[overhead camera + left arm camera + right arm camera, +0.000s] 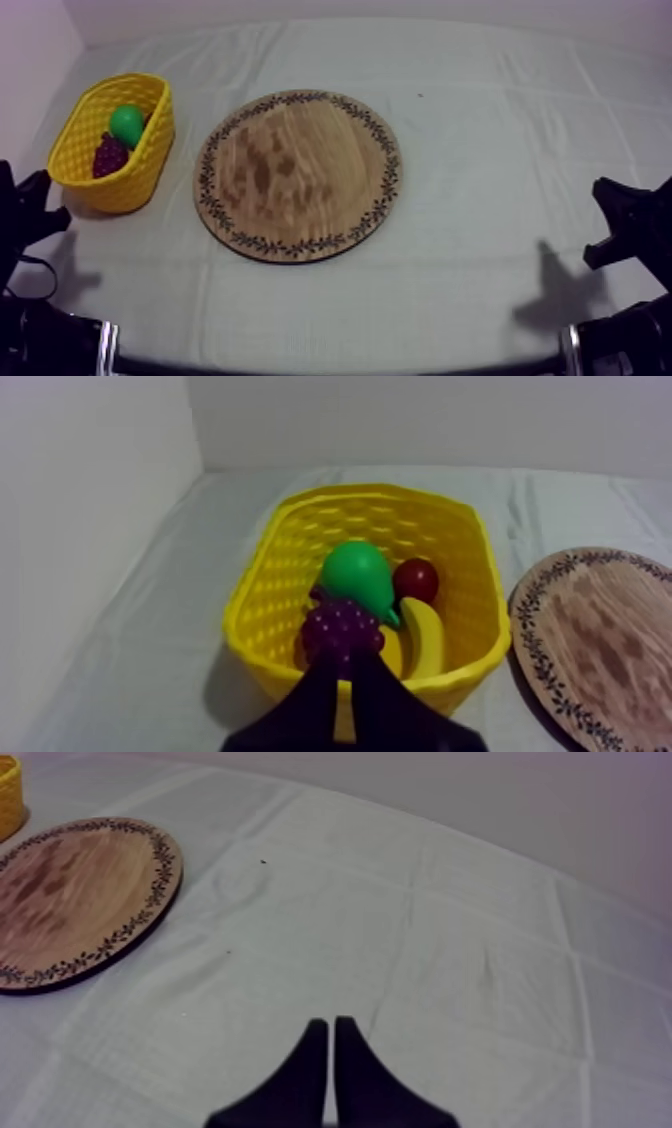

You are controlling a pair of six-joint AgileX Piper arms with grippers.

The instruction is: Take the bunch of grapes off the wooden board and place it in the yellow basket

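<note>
Grey-white cloth [480, 130] with fold creases covers the whole table, and plain pale walls close it in at the back and on my left. The bunch of grapes [342, 631] sits inside the yellow basket [270, 576], which stands just beside the wooden board [298, 175] with the leafy pattern round its rim. From the left wrist view the grapes' near edge is hidden behind my left gripper [345, 666], fingers pressed together in a narrow wedge, gripping nothing. A green pear [358, 574] leans over the grapes, a small red fruit [416, 579] sits behind it, and the banana [425, 638] is beside the grapes. My right gripper [330, 1024] is closed up on nothing too, over the cloth and well apart from the board. From that side the basket is just a yellow sliver past the board, mostly cut off.
</note>
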